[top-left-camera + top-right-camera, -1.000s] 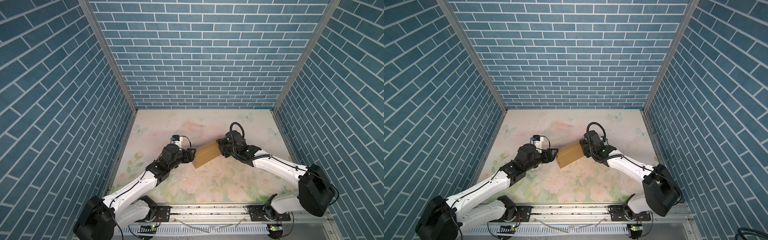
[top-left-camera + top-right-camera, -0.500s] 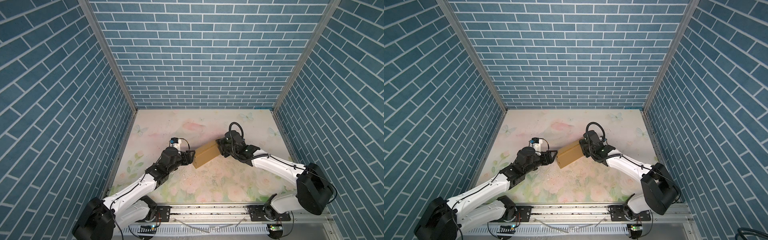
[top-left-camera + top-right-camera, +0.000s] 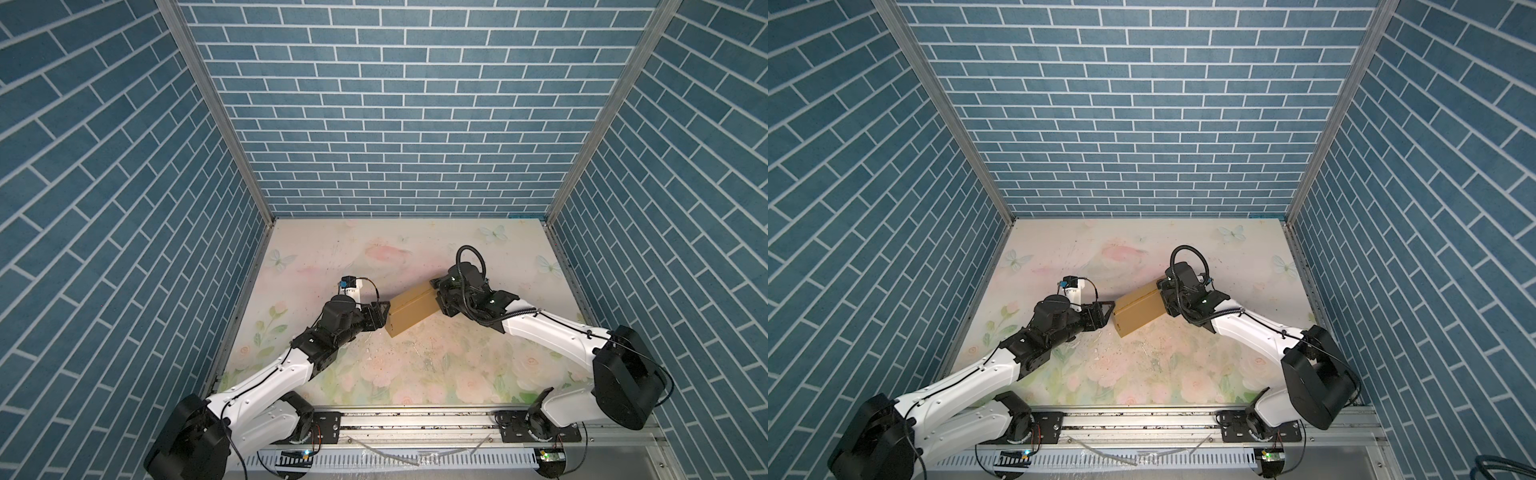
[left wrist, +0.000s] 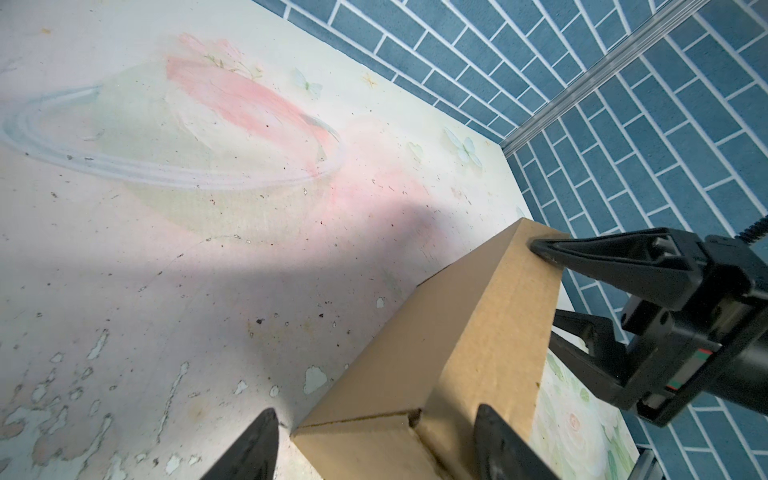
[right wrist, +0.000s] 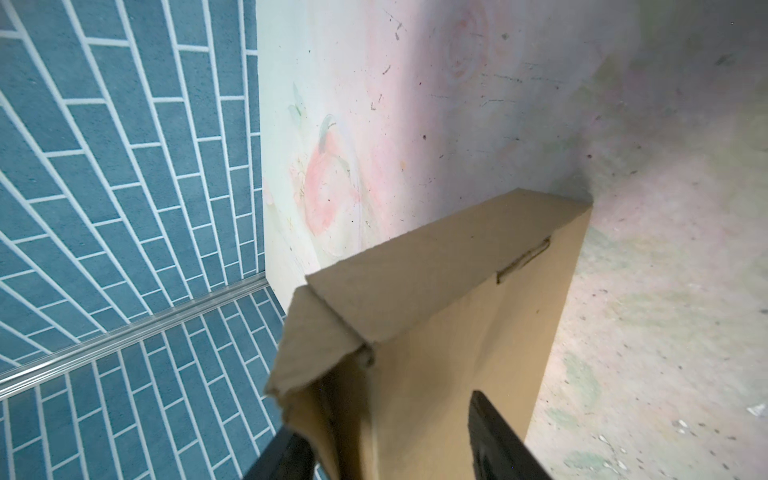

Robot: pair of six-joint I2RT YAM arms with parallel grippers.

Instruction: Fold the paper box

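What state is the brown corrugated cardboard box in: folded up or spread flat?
Folded up: the brown cardboard box forms a closed block with sharp edges; one end flap looks slightly loose.

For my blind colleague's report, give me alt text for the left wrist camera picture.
A folded brown cardboard box rests on a flower-printed table, the left fingers spread at its near end, the right fingers straddling its far end. Blue brick walls behind.

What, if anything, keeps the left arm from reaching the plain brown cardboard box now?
Nothing, it seems, so probably yes: the open left tool straddles one end of the plain brown corrugated cardboard box, with nothing between.
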